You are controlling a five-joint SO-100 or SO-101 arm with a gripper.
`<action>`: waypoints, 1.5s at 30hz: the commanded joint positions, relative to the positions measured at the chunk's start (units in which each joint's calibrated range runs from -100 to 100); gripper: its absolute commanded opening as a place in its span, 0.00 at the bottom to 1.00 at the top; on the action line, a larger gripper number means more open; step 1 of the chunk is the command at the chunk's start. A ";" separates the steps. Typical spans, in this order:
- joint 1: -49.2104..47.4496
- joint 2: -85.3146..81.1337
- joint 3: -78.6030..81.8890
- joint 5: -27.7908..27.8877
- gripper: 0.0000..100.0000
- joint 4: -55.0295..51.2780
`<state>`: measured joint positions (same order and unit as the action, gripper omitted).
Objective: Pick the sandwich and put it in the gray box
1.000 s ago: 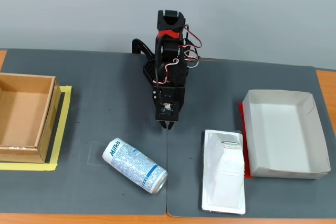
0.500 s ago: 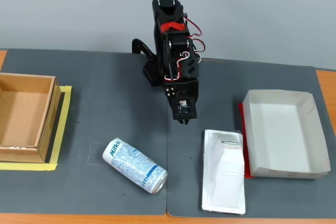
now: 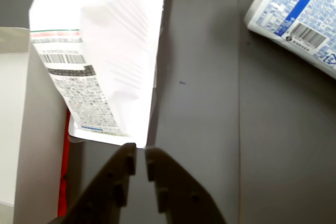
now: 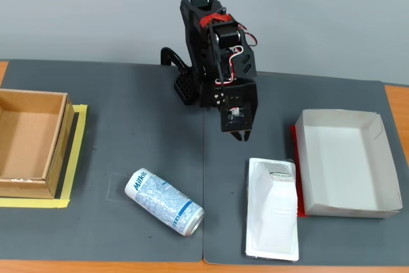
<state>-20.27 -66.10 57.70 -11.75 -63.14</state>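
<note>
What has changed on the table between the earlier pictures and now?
Only the arm moved: in the fixed view its claw swung to the right and rose a little, toward the sandwich. It took hold of nothing; its jaws are nearly shut and empty. The sandwich, the Milkis can, the gray box and the brown cardboard box stayed in place.

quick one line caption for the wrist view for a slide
Nearly closed gripper above the dark mat, aimed at the sandwich, gray box on the left, can top right.
</note>
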 commanded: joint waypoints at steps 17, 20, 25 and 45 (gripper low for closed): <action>-8.57 17.56 -26.27 -5.06 0.02 -11.86; -8.57 24.09 -34.68 -5.21 0.02 -15.25; -7.08 33.84 -44.81 -7.61 0.11 -19.41; -3.49 57.33 -63.99 -9.85 0.37 -19.41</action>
<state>-22.77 -10.28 -1.93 -22.64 -84.39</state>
